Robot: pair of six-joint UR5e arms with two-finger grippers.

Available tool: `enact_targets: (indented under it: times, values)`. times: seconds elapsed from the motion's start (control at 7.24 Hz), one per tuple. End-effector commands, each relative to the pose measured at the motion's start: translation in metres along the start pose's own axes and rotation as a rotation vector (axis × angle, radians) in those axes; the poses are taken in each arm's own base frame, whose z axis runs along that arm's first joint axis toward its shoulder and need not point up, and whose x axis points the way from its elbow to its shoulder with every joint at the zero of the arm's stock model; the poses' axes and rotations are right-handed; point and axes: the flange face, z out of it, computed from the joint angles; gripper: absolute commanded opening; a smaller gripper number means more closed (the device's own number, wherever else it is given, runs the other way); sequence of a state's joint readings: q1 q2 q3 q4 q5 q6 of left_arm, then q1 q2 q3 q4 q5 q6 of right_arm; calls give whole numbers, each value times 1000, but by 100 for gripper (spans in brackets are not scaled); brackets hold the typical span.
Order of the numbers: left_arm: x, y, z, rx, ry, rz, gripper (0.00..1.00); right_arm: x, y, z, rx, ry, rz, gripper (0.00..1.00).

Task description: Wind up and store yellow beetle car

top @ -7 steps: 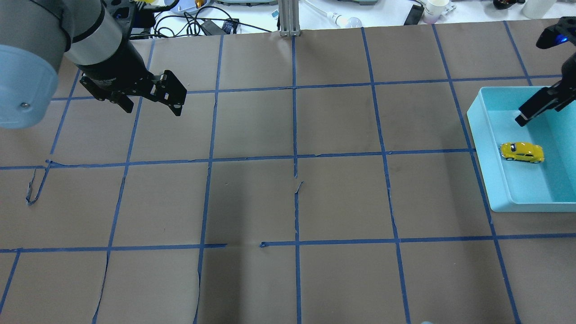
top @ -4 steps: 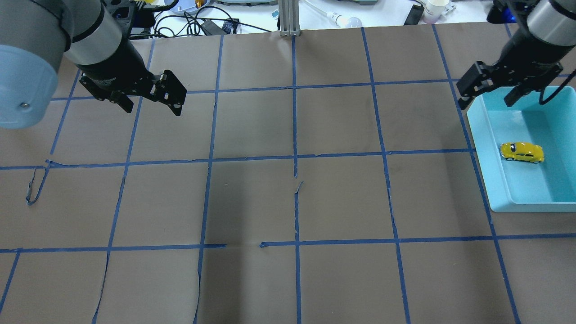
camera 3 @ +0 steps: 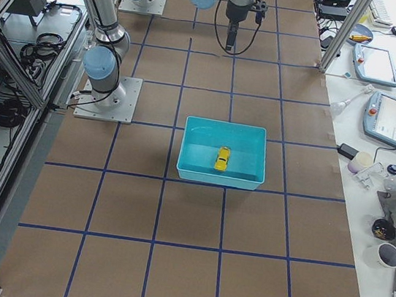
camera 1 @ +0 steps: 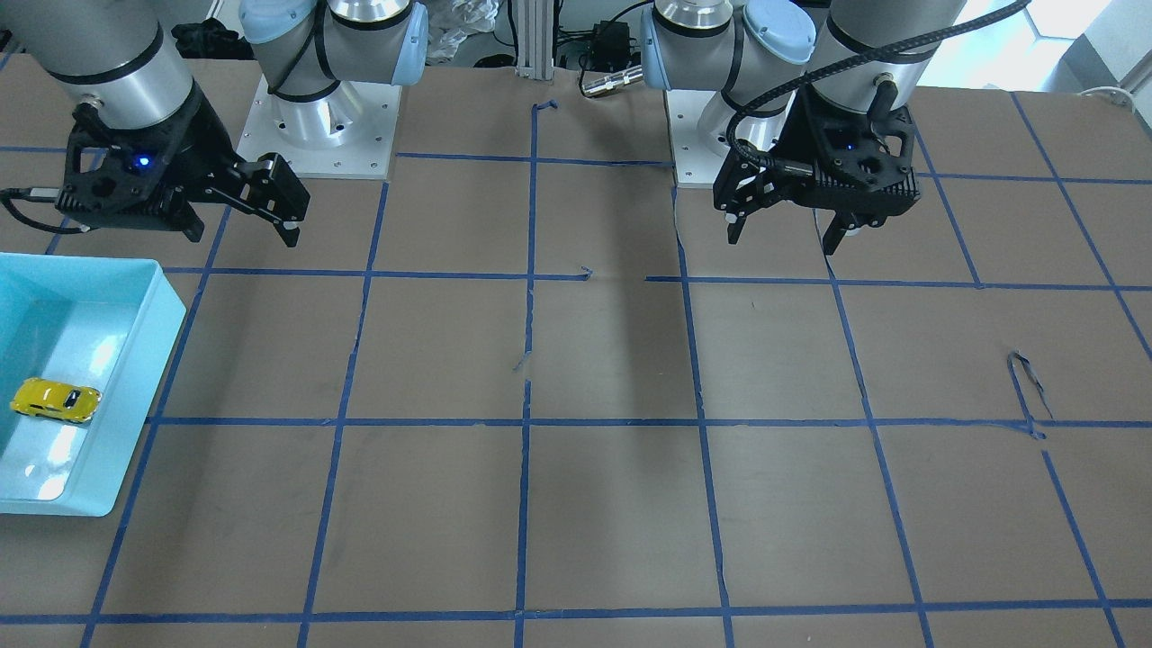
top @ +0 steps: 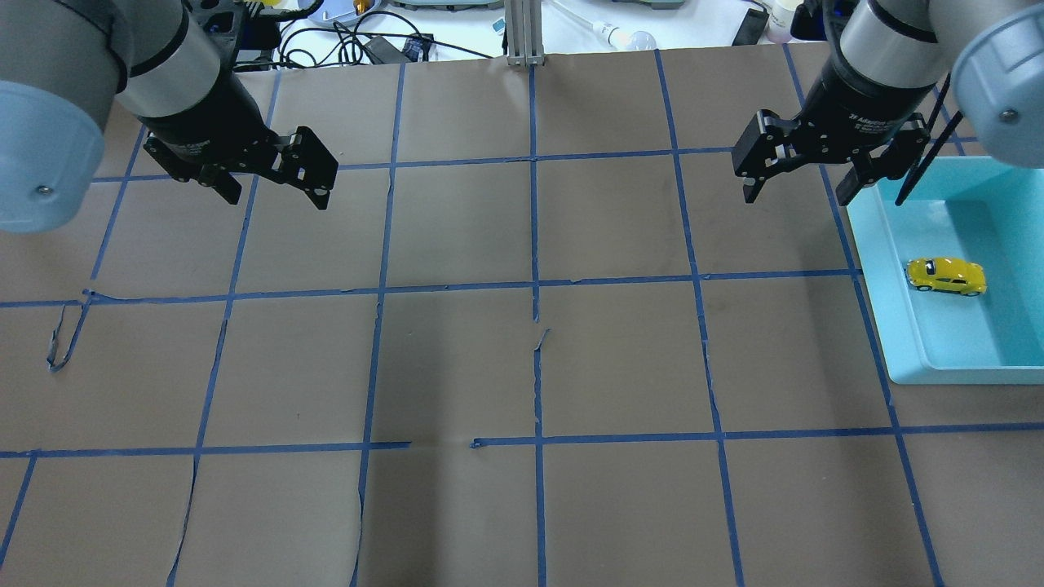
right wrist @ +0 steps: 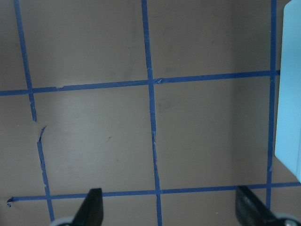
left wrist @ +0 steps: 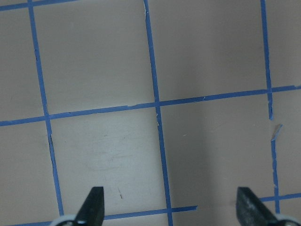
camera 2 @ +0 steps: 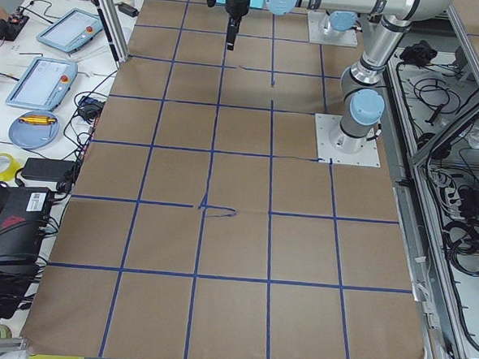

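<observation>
The yellow beetle car (top: 946, 275) is shown at the right edge of the overhead view, apparently on its wheels on the floor of a light-blue bin (top: 962, 373), apart from all the walls and lying lengthwise across the frame. From its small size and glossy rounded shell it is judged to be light, rigid and slippery. A hold over the curved roof is expected to slide off, and the free wheels may let the car roll along the smooth bin floor when it is nudged. The two flat flanks between the wheel arches are considered the best place to take hold, with the fingers brought down on either side at mid-body.

The right gripper (top: 795, 196) is seen in the upper right of the same view, beside the bin's upper left corner, its fingers spread wide and empty. The left gripper (top: 277, 198) hangs in the upper left, well apart from the bin, likewise parted with nothing between the fingers.
</observation>
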State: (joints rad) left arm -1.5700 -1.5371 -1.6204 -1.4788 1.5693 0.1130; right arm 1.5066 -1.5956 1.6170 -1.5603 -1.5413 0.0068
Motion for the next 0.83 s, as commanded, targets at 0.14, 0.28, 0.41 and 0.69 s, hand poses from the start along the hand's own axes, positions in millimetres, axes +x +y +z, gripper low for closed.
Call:
enact_targets:
  times: [0.14,0.28,0.41,0.69]
  values:
    - [0,0,0,1,0,0,100,-22,21,-20,-3,30,32,100]
    - [0,0,0,1,0,0,100,-36,25,-21,-1,29,61,100]
    - [0,0,0,-1,0,0,100,-39,26,-22,1,29,53,100]
    - [0,0,0,-1,-1,0,100,-39,31,-29,16,18,50,100]
